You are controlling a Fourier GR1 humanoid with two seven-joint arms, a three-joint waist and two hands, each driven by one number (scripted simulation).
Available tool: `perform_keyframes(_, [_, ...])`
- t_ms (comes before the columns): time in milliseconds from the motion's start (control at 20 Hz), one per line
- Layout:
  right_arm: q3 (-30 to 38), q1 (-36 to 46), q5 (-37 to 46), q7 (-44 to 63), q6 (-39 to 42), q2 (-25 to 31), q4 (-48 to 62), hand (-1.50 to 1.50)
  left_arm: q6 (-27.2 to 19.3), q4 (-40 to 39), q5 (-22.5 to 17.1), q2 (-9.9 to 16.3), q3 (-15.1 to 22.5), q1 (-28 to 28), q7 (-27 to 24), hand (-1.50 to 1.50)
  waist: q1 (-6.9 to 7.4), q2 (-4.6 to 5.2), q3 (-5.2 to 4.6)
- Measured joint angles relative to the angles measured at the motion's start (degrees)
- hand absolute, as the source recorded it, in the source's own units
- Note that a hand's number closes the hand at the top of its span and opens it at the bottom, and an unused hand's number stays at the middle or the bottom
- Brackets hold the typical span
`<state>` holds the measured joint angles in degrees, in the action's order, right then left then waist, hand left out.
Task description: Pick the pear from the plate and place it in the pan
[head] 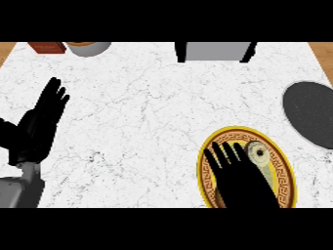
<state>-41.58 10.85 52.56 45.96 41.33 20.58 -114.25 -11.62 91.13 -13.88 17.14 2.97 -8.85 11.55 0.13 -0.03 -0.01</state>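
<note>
Hovering over one plate [284,168]: right hand [237,178]; one pear [257,153], one pan [318,116].

Your black left hand [33,128] rests open at the left edge, fingers up on its grey forearm [10,191]; your black right hand [239,179] is low with fingers straight.

The pear [256,153] lies on the plate [282,166], just right of the right hand's [242,183] fingertips and seemingly touching them. It is pale yellowish and shows a rounded end with a dark spot in the middle. The plate is round, with a yellow rim and a dark key pattern on gold; the hand covers its lower middle. The pan [317,115] lies up and to the right of the hand, apart from the plate: dark grey, round, with a lighter rim, holding nothing.
</note>
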Motion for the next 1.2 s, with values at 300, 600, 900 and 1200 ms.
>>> perform_keyframes(300, [1.76, -0.27, 3.77, -3.52, -1.75, -1.24, 5.5, -1.5, 1.68, -0.35, 0.63, -0.81, -1.79, -0.53, 0.44, 0.0, -0.05, 0.02, 0.01])
perform_keyframes(600, [3.49, -2.12, 6.27, -8.0, -3.81, -0.79, 9.47, -1.5, 2.86, 1.6, 1.75, -1.7, -2.61, 1.5, 0.75, 0.0, -0.07, 0.02, 0.01])
perform_keyframes(900, [4.51, -0.78, 9.77, -12.25, -7.38, -4.18, 17.25, -1.5, 4.17, -0.2, 2.6, -2.64, -4.21, -0.07, 0.89, 0.0, -0.06, 0.04, 0.01])
perform_keyframes(1200, [7.06, -0.87, 11.14, -15.96, -8.88, -6.1, 20.18, -1.5, 4.51, 0.86, 4.15, -3.46, -4.74, -0.37, 2.32, 0.0, -0.06, -0.04, -0.04])
